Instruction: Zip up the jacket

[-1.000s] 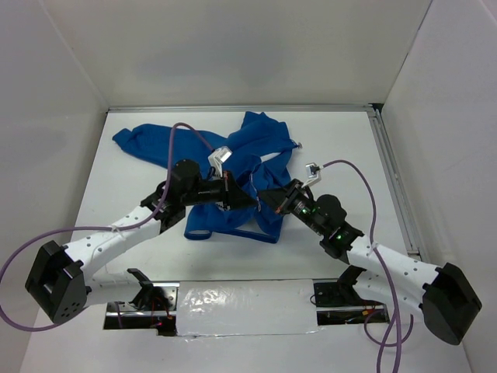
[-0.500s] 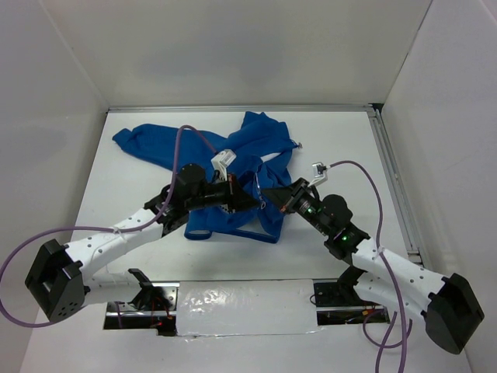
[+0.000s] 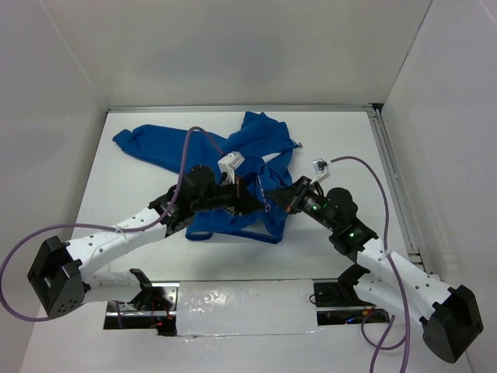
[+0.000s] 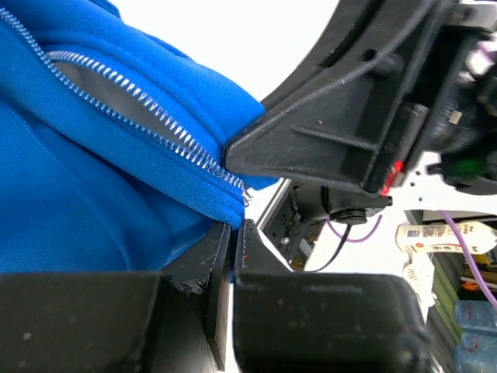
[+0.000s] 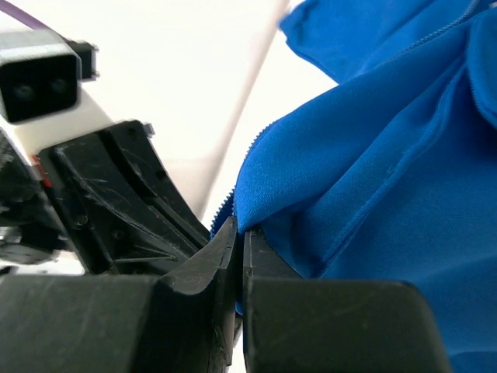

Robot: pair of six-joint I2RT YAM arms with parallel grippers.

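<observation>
A white desk [image 3: 342, 140] spreads under the jaws. Plain white walls [image 3: 248, 54] rise beyond them and to either side. A metal rail [image 3: 397, 186] runs along the desk's edge right of the jaws. Light is even.

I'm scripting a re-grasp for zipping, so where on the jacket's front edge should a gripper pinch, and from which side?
I'd pinch the jacket at the bottom hem corner, right where the zipper teeth end, coming from below the hem. That corner is a thin flat edge that jaws close on fully, as the left gripper and right gripper show.
</observation>
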